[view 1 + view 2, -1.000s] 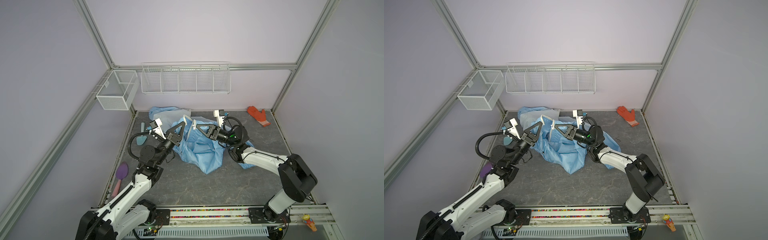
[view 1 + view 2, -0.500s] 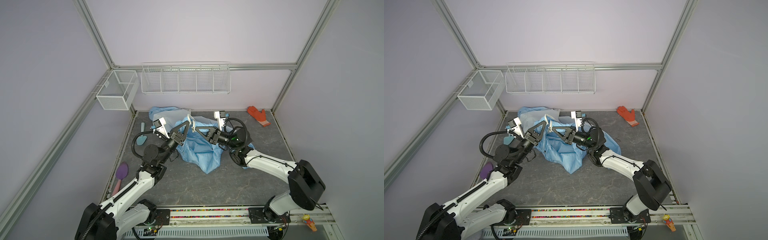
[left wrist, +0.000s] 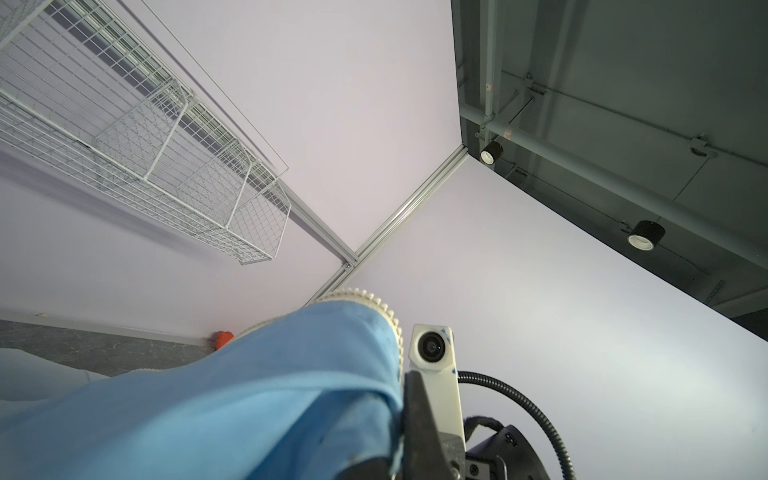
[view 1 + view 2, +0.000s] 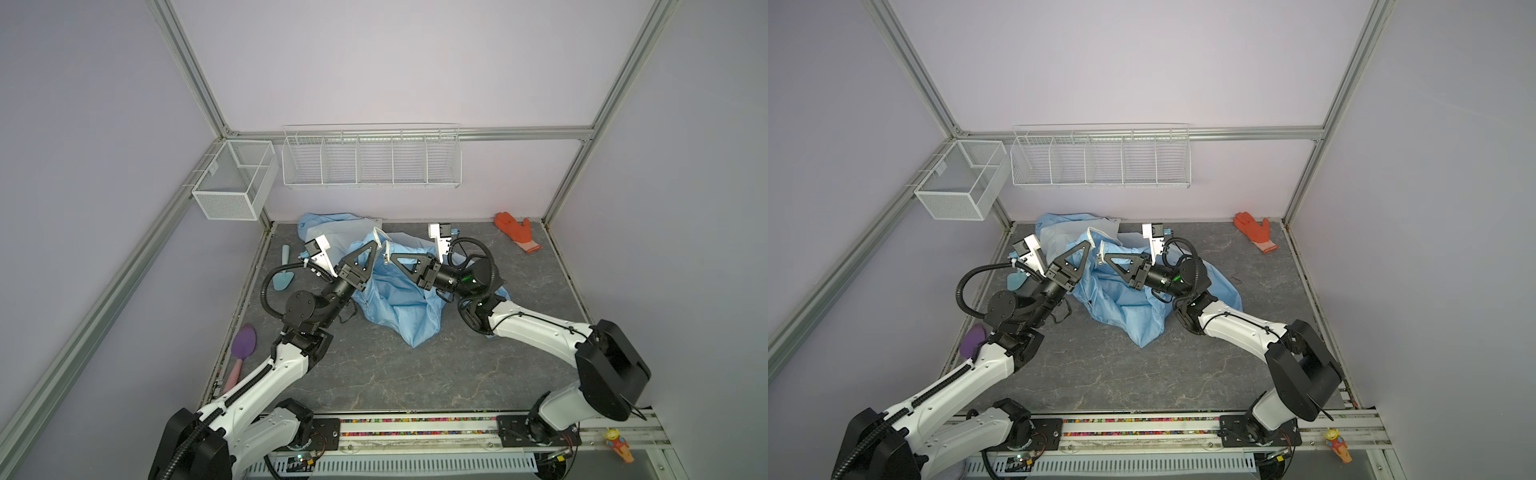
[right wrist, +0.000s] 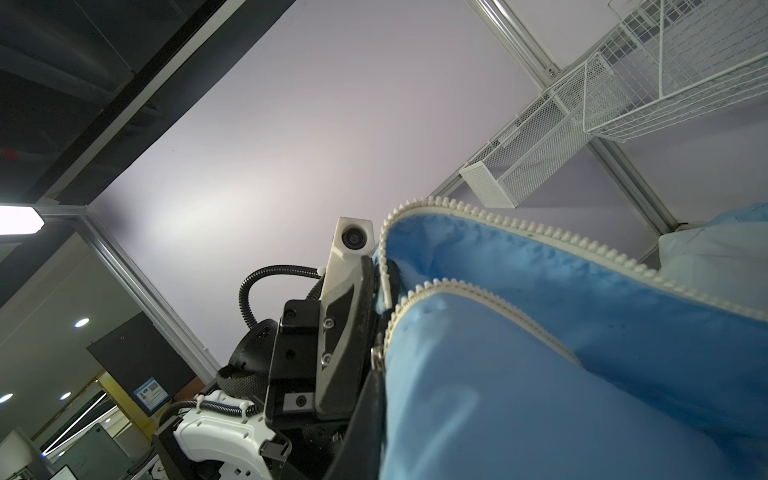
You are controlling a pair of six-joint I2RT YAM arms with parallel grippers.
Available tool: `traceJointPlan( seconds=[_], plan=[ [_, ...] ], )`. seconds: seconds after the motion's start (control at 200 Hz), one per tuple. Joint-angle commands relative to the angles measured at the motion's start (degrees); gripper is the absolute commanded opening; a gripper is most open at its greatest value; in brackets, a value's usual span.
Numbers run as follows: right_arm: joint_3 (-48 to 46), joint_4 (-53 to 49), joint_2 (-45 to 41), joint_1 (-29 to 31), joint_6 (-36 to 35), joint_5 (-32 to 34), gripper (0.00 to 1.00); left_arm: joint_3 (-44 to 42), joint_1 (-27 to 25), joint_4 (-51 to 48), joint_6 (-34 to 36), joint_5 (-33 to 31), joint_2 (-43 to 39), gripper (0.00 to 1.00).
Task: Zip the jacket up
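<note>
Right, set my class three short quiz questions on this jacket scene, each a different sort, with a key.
1. True or false: the left gripper and right gripper are both shut on the jacket.
2. The orange glove lies: A) under the jacket; B) on the table, far right corner; C) in a gripper.
3. Fill in: the zipper teeth are ___.
Key: 1 true; 2 B; 3 white.

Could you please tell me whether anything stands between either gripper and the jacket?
Nothing visible does: the left gripper and the right gripper are both shut on the jacket, each pinching fabric along its white zipper.
</note>
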Motion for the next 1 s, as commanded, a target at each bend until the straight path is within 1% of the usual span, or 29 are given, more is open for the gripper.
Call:
traceJointPlan(
  seconds=[0.0, 0.43, 0.995],
  plan=[
    [-0.42, 4.9, -2.45, 0.45, -1.25, 0.88, 0.07, -0.19, -0.42, 3.45, -0.9, 0.49, -1.05, 0.0],
    [0.06, 5.7, -2.8, 0.72, -1.63, 1.53, 0.06, -1.34, -0.47, 3.26, -1.65, 1.24, -1.99, 0.0],
    [0.98, 5.88, -2.0, 0.78, -1.73, 1.95, 0.06, -1.34, -0.7, 4.29, -2.85, 3.35, -0.95, 0.0]
  ],
)
